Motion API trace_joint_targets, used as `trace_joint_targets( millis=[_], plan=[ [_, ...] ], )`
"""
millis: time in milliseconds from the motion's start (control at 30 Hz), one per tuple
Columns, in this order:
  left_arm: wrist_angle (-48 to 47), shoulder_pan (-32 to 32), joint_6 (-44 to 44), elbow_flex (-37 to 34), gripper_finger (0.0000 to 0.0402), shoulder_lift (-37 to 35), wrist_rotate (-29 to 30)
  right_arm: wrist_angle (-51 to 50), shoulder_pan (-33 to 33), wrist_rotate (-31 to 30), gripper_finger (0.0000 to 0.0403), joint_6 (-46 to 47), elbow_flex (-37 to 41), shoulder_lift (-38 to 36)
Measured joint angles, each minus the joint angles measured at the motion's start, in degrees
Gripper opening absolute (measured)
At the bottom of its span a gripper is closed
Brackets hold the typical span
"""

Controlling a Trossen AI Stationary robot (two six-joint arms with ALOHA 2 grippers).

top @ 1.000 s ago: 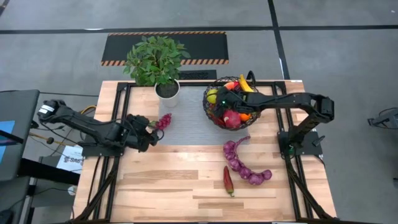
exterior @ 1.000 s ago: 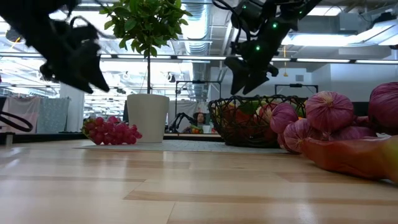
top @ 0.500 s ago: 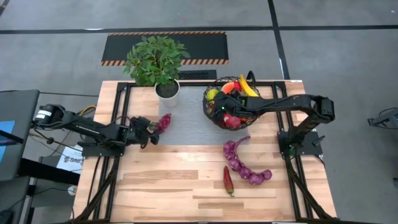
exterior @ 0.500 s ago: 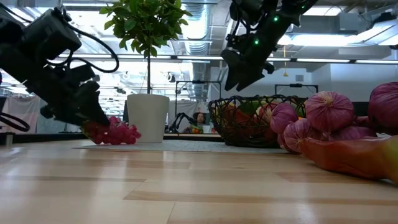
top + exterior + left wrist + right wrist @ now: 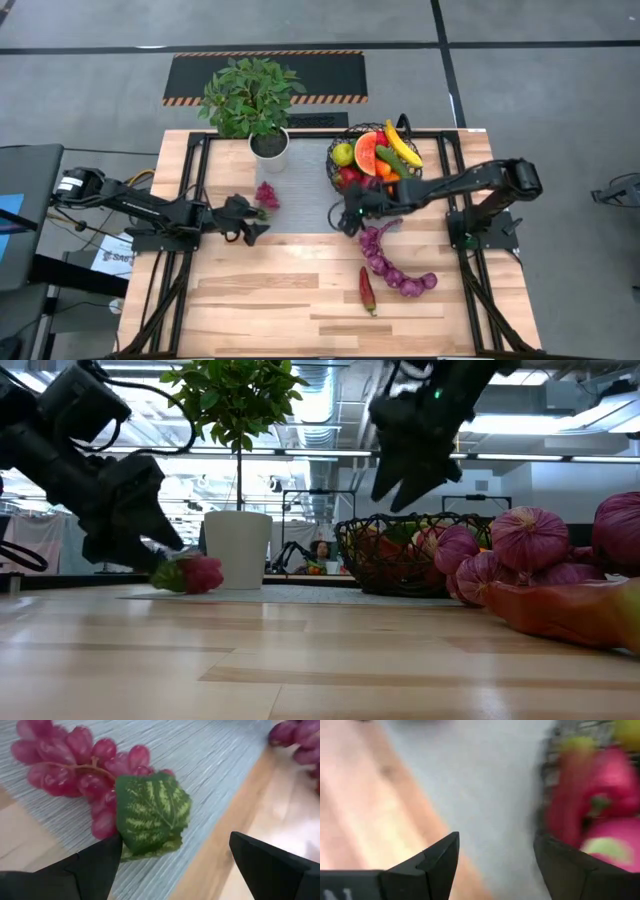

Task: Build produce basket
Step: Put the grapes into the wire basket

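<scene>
A bunch of red-purple grapes (image 5: 266, 193) with a green leaf (image 5: 150, 815) lies on the grey mat (image 5: 310, 205) at centre left. My left gripper (image 5: 252, 218) stands open just on its near side, low over the table, with the leaf end between its fingers (image 5: 95, 865). The dark wire basket (image 5: 375, 160) at the far right holds a banana, a watermelon slice, an apple and other produce. My right gripper (image 5: 343, 217) hangs open above the mat, near-left of the basket, with nothing between its fingers. My left gripper comes at the grapes' leaf end slanting down from the table's left. One fingertip (image 5: 116, 842) stands at the leaf's edge; whether it touches the leaf I cannot tell. The grapes lie flat on the mat.
A potted plant (image 5: 250, 100) in a white pot (image 5: 270, 145) stands just beyond the grapes. A string of purple onions (image 5: 390, 262) and a red chilli (image 5: 367, 290) lie on the wood near the right gripper. The near half of the table has free room.
My left gripper has sunk toward the table and tipped down at the grapes, staying open. My right gripper has swung from above the basket toward the table's near-left, out over the mat, so the produce in the basket now shows.
</scene>
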State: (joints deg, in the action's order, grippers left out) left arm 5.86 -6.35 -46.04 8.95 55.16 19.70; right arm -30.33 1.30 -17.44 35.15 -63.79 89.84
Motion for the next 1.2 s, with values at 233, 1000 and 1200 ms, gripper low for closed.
trace_joint_targets(
  millis=[233, 1000, 1200],
  plan=[
    [5.79, 0.00, 0.00, 0.00, 0.0355, 1.42, -0.56, 7.73, 6.31, -1.55, 0.0275, 0.49, 0.00, 0.00],
    [11.80, 0.00, -5.76, 0.07, 0.0240, 16.95, 8.48, 15.49, 8.90, -8.21, 0.0275, 0.43, 0.00, 0.13],
    [11.99, 0.00, -5.69, 0.52, 0.0154, 16.83, 9.26, 15.64, 8.88, -8.21, 0.0275, 0.45, 0.00, 0.50]
  ],
)
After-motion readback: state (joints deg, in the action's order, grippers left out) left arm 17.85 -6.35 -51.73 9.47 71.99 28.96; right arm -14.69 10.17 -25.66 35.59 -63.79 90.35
